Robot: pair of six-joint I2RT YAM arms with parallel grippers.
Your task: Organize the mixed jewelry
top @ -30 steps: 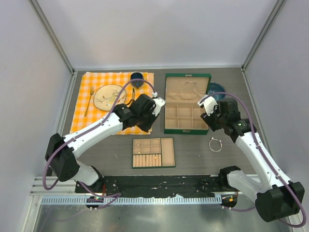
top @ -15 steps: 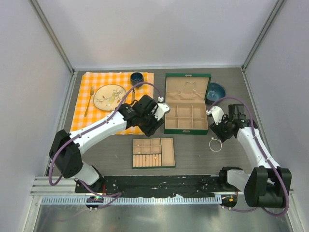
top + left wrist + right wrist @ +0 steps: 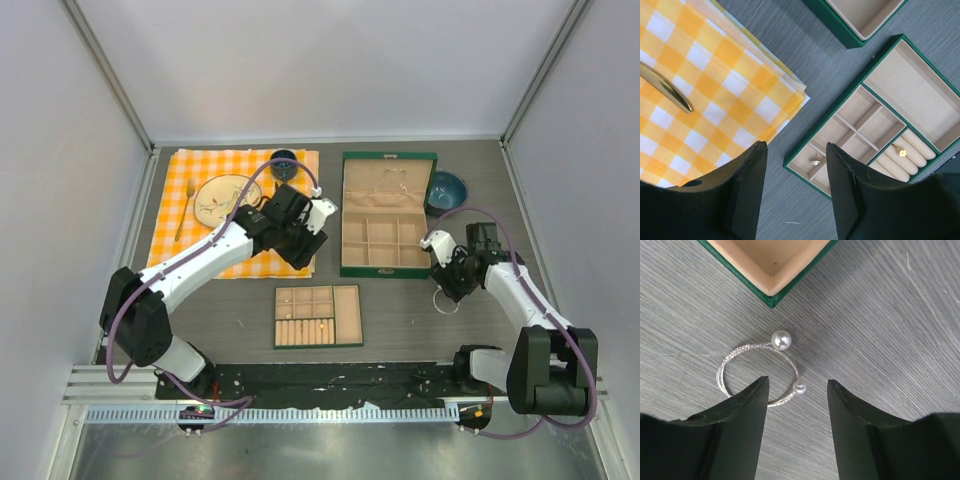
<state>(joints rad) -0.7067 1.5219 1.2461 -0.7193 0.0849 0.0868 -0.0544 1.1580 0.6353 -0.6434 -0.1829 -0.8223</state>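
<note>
You see the bracelet (image 3: 781,340): a twisted silver wire loop tipped with two pearls, flat on the grey table (image 3: 890,340) beside the green box (image 3: 771,299) corner. Right gripper (image 3: 797,385) jaws gape empty above it; left gripper (image 3: 796,150) jaws likewise.

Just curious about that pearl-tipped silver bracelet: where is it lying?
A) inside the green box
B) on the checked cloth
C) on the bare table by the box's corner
C: the silver bracelet lies on the grey table, just outside a corner of the green box.
</note>
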